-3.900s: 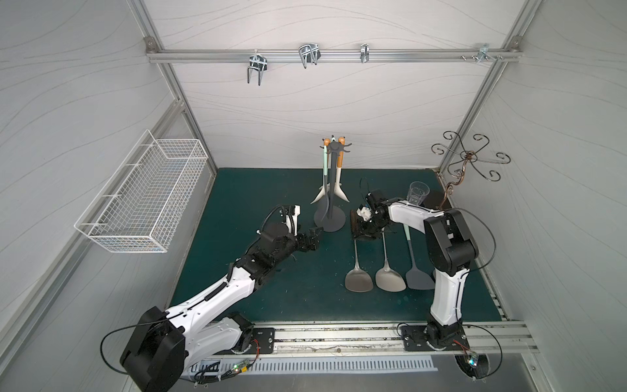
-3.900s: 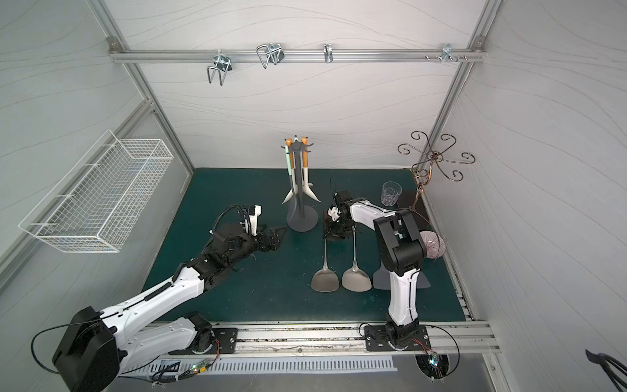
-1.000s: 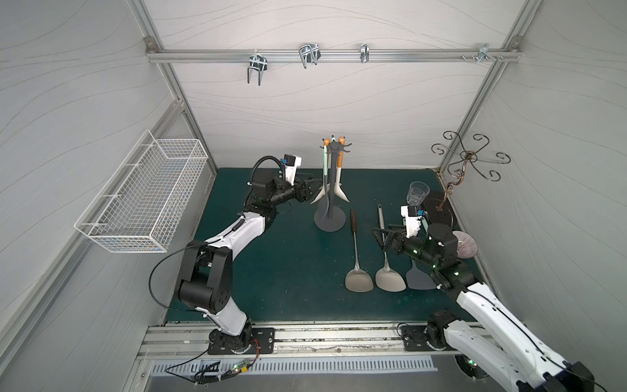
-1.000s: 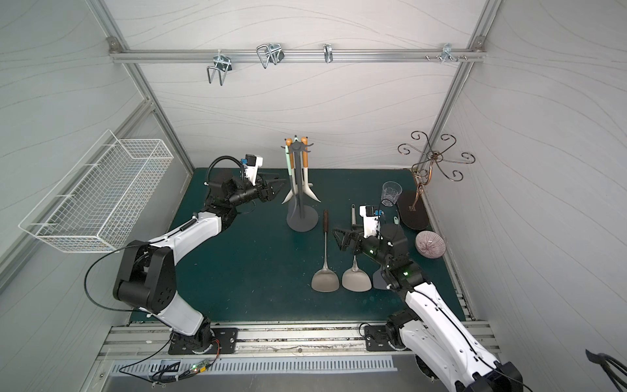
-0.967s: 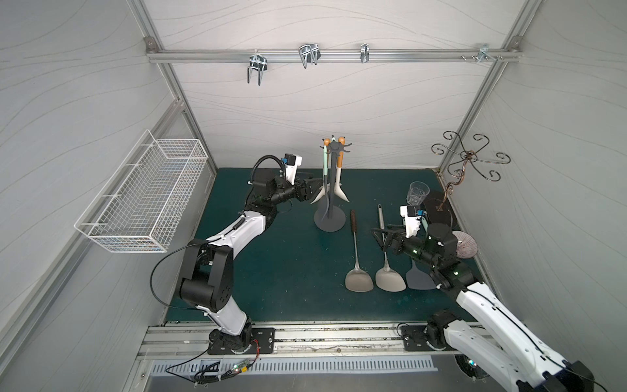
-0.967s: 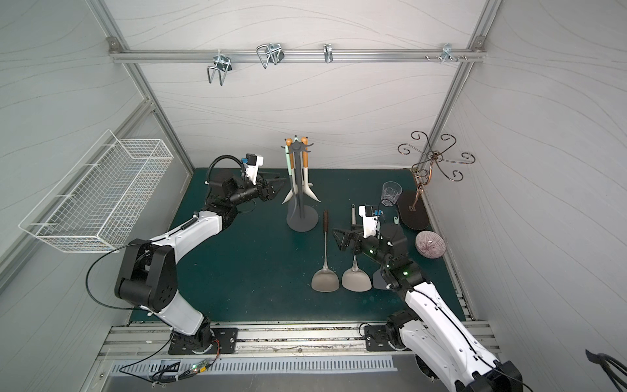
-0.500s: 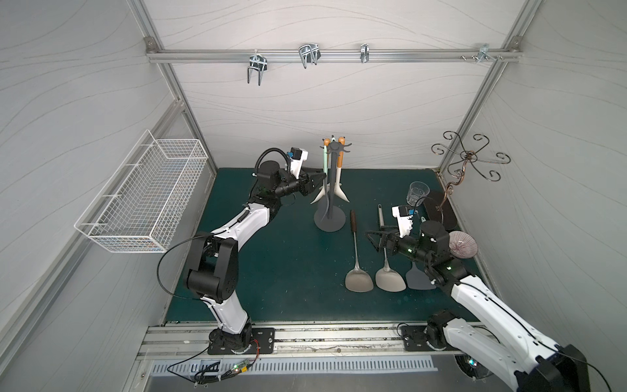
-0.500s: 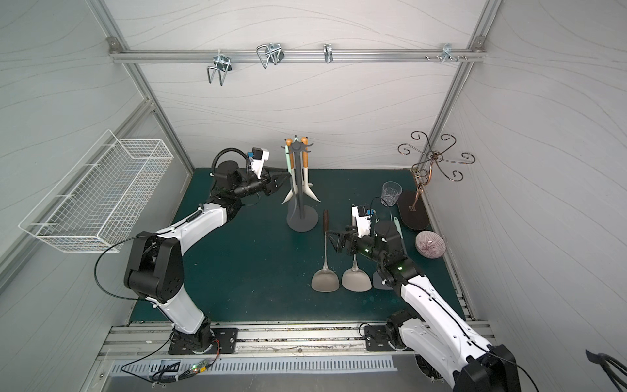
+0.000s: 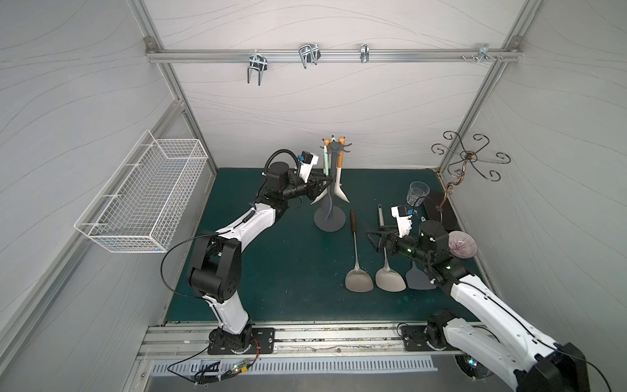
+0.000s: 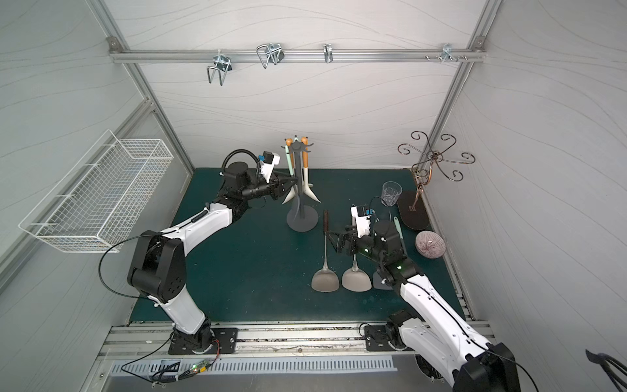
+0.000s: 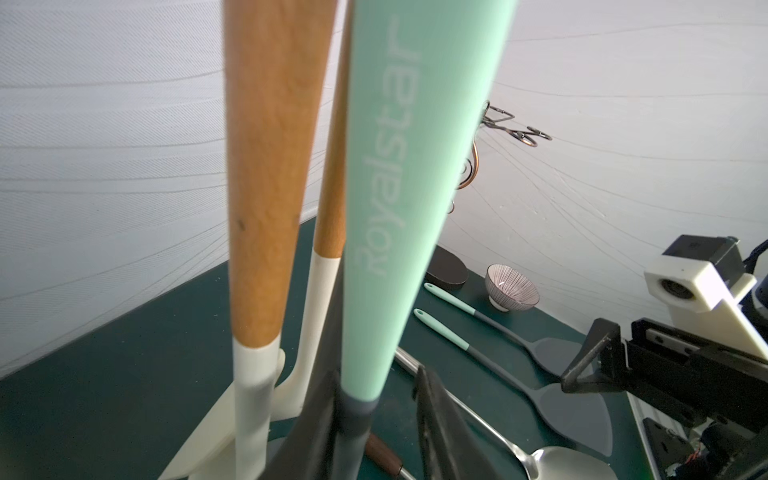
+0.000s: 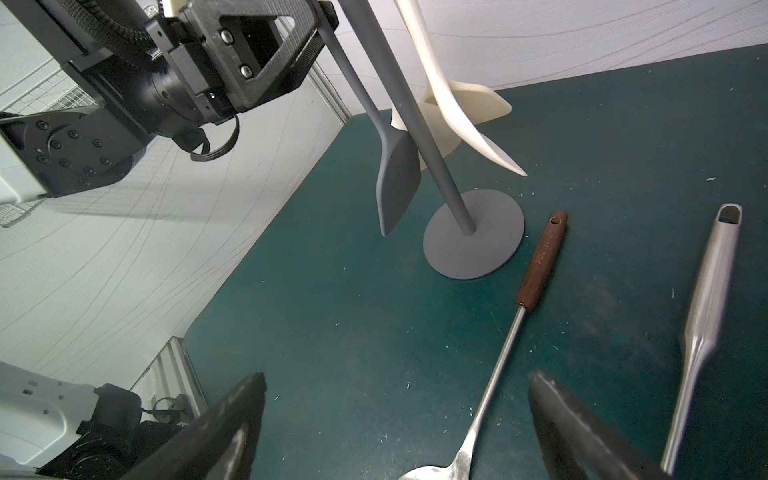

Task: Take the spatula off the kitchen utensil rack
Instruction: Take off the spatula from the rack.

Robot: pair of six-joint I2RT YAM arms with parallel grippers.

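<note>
The kitchen utensil rack [image 9: 330, 222] stands at the back of the tabletop [image 9: 271, 271]. The spatula [image 11: 399, 208] hangs from its crown on the left arm's side. A good move would likely be to grip firmly and lift straight up off the hook, so the stand doesn't tip. The spatula has a mint handle and a dark grey neck and blade. The left claw [image 11: 374, 399] brackets the neck, with a gap beside one finger. The right claw [image 12: 395, 399] is spread wide and empty.
</note>
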